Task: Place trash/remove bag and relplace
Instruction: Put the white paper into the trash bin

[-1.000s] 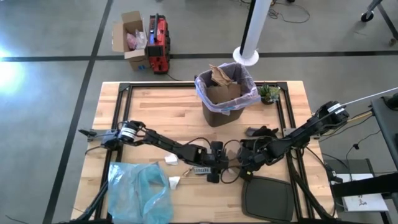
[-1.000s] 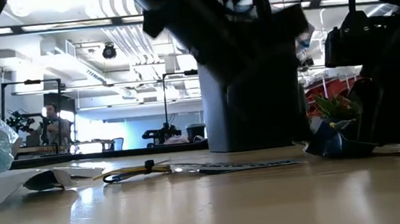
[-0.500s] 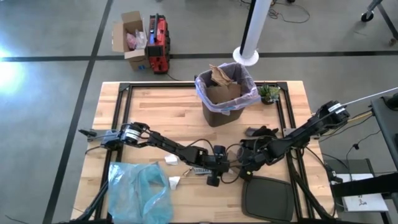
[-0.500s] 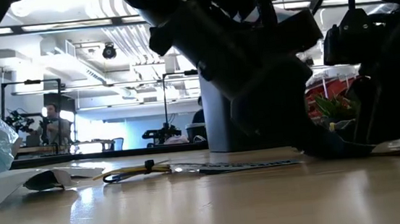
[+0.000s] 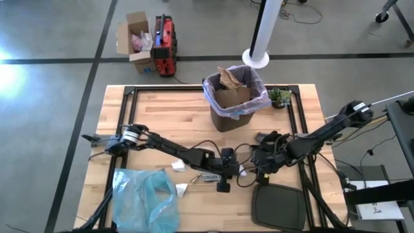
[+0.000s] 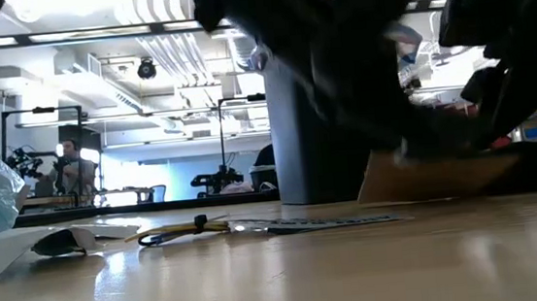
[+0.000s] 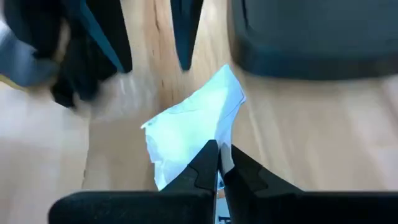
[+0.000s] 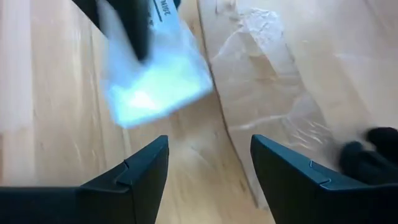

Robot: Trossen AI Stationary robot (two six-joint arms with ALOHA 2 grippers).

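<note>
High view: black bin [image 5: 234,103] with pale lavender-pink liner bag [image 5: 210,97] stands at far middle of the wooden bench [image 5: 165,120], brown cardboard scraps [image 5: 229,79] inside. Crumpled light-blue plastic bag [image 5: 145,197] lies at near left; dark flat lid [image 5: 278,207] near right. Left pincer [image 5: 239,172] and right pincer [image 5: 253,169] meet near bench centre, cables crowding them.

Low view: dark arms block most of the bin; a yellow-black tie [image 6: 183,230] lies on the bench.

Left wrist view: left pincer [image 7: 219,163] closed on a white paper scrap [image 7: 189,134].

Right wrist view: right pincer [image 8: 208,163] open, empty, above clear wrapper [image 8: 273,93] on cardboard.
</note>
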